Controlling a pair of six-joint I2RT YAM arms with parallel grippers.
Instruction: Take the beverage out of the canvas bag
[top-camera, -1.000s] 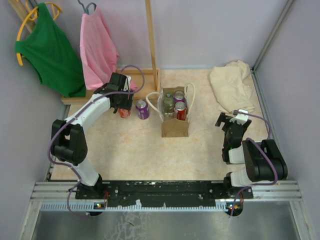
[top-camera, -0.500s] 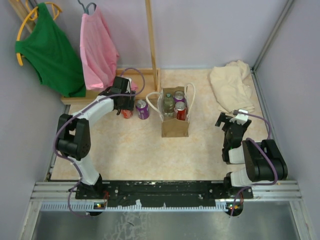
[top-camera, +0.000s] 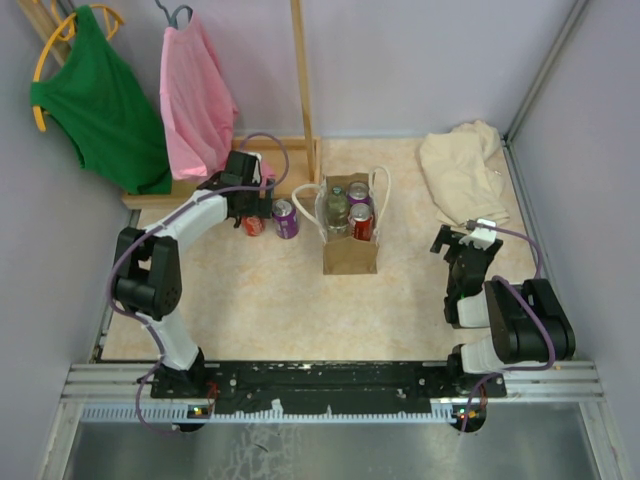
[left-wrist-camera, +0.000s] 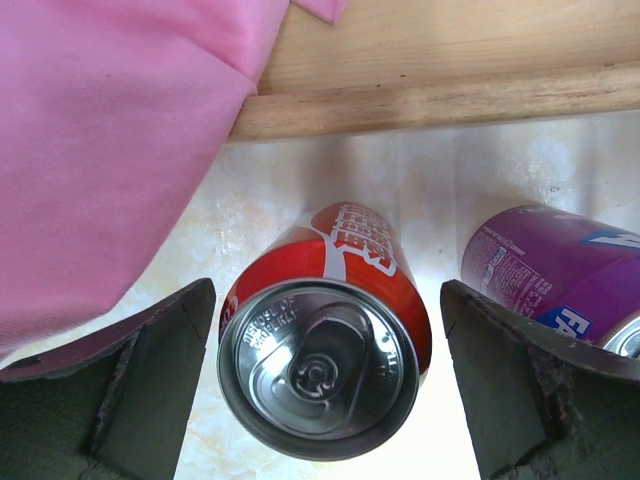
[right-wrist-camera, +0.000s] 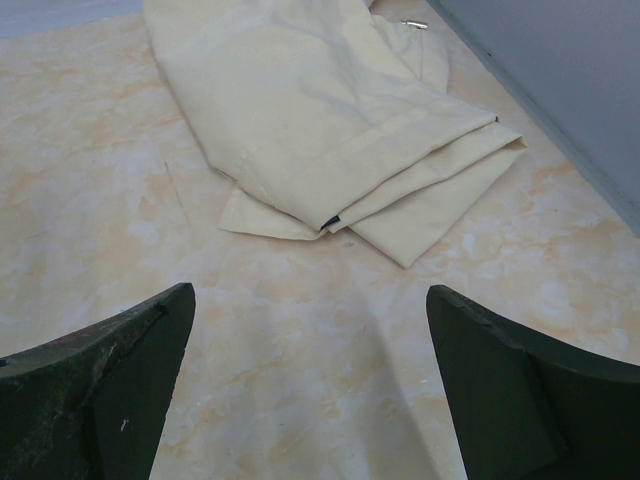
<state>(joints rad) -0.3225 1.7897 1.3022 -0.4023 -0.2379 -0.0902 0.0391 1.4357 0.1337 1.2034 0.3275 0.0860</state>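
Observation:
The tan canvas bag (top-camera: 349, 250) stands upright mid-table with white loop handles. It holds a green-capped bottle (top-camera: 337, 205), a purple can (top-camera: 358, 193) and a red can (top-camera: 362, 222). A red can (top-camera: 251, 226) and a purple can (top-camera: 286, 218) stand on the table left of the bag. My left gripper (top-camera: 247, 212) is open right above the red can (left-wrist-camera: 330, 340), one finger on each side with gaps; the purple can (left-wrist-camera: 560, 280) is just right of it. My right gripper (right-wrist-camera: 310, 390) is open and empty over bare table at the right.
A wooden rack base (left-wrist-camera: 420, 70) with a pink garment (left-wrist-camera: 100, 140) lies just behind the two cans. A green garment (top-camera: 100, 105) hangs at far left. A folded beige cloth (right-wrist-camera: 330, 120) lies at the back right. Walls close in both sides.
My left gripper has shifted slightly right and settled over the red can, its elbow moving slightly away from the left wall. The right arm has not moved.

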